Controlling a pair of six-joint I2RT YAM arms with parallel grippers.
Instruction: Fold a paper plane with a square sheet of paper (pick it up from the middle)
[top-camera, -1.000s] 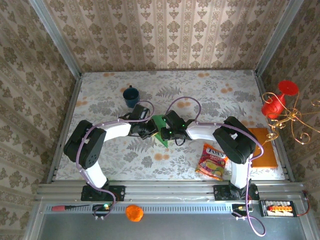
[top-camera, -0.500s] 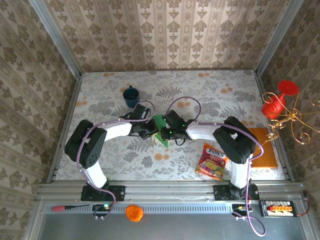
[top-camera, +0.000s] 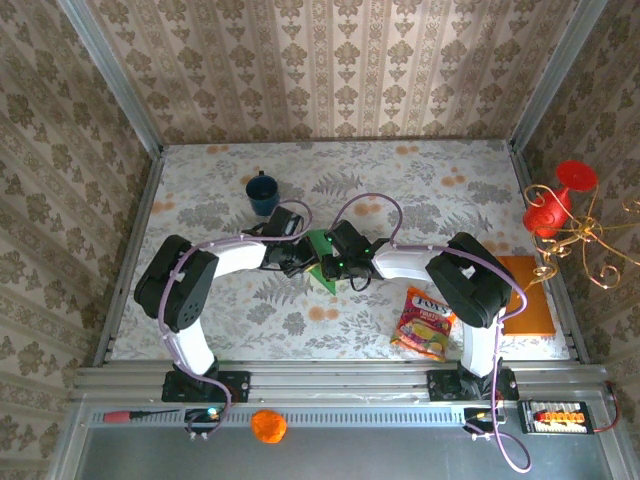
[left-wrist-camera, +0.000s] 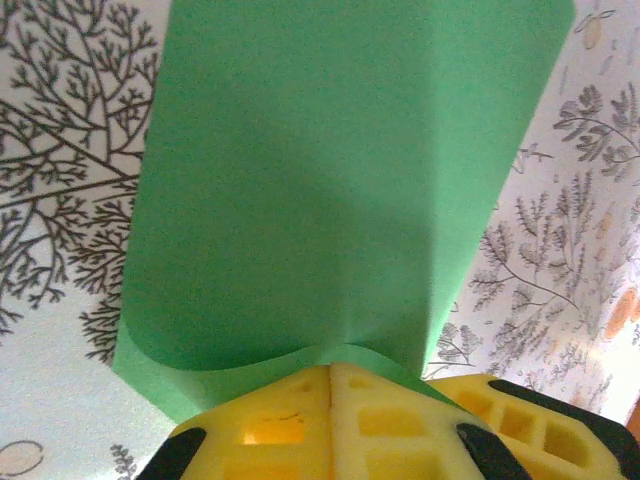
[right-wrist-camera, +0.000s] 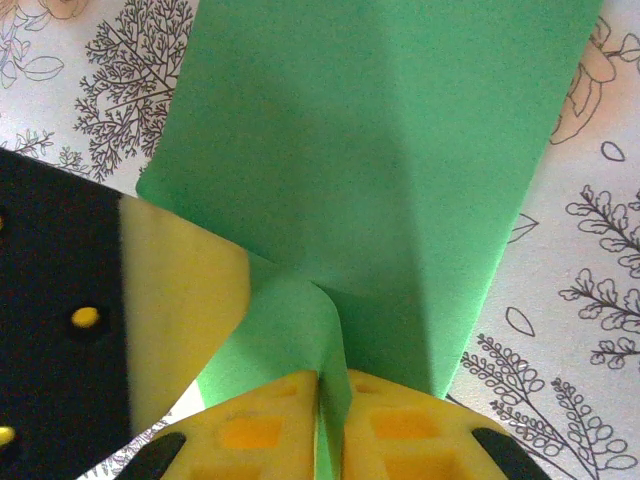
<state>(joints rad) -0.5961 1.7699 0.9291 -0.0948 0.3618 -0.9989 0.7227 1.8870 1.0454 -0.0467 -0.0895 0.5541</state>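
Observation:
The square sheet of paper (top-camera: 321, 256) is bright green and folded over on itself, lying between both grippers at the table's middle. My left gripper (top-camera: 301, 262) comes at it from the left. In the left wrist view the left gripper (left-wrist-camera: 331, 372) has its yellow fingers pressed together at the sheet's (left-wrist-camera: 330, 180) curled near edge. My right gripper (top-camera: 340, 263) meets it from the right. In the right wrist view the right gripper (right-wrist-camera: 330, 385) is slightly open with a strip of the sheet (right-wrist-camera: 400, 150) between its pads. The left gripper's finger (right-wrist-camera: 175, 300) lies against the sheet there.
A blue mug (top-camera: 263, 192) stands behind the left arm. A colourful snack packet (top-camera: 425, 322) lies at the front right, with an orange-brown board (top-camera: 525, 295) by the right edge. A red and gold ornament (top-camera: 555, 205) hangs at the right wall.
The left arm's elbow has shifted slightly to the right. Both grippers and the green sheet stay where they were.

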